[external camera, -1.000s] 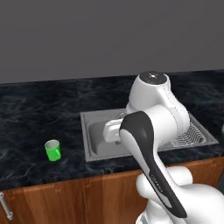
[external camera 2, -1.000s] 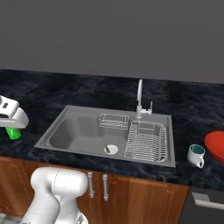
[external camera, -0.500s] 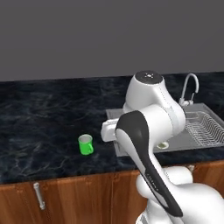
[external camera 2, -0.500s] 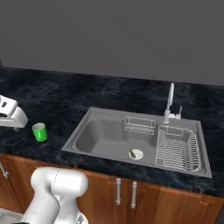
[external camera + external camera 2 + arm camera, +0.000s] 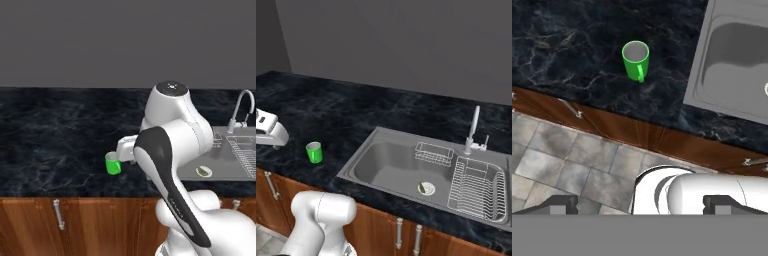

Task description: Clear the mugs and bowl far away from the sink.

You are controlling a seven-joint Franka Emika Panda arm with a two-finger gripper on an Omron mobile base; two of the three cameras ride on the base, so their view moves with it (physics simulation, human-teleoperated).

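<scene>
A small bright green mug (image 5: 113, 164) stands upright on the black marble counter (image 5: 55, 135), left of the sink (image 5: 406, 167). In the hand view the mug (image 5: 635, 60) sits near the top, empty, with its handle turned toward the counter's front edge. My gripper (image 5: 642, 206) is open, its two dark fingertips (image 5: 559, 205) wide apart with nothing between them, well above and in front of the mug. My hand (image 5: 268, 129) hovers at the left, apart from the mug (image 5: 314, 152). The bowl is out of view.
The steel sink holds a wire dish rack (image 5: 476, 187), a small wire basket (image 5: 432, 153) and a round drain (image 5: 425, 188), with the chrome faucet (image 5: 473, 127) behind. Wooden cabinet fronts (image 5: 75, 225) with metal handles run below the counter, above a tiled floor (image 5: 567, 160).
The base has turned to the left, so the whole picture has slid right in both base views. The mug stands where it was and the gripper stays open.
</scene>
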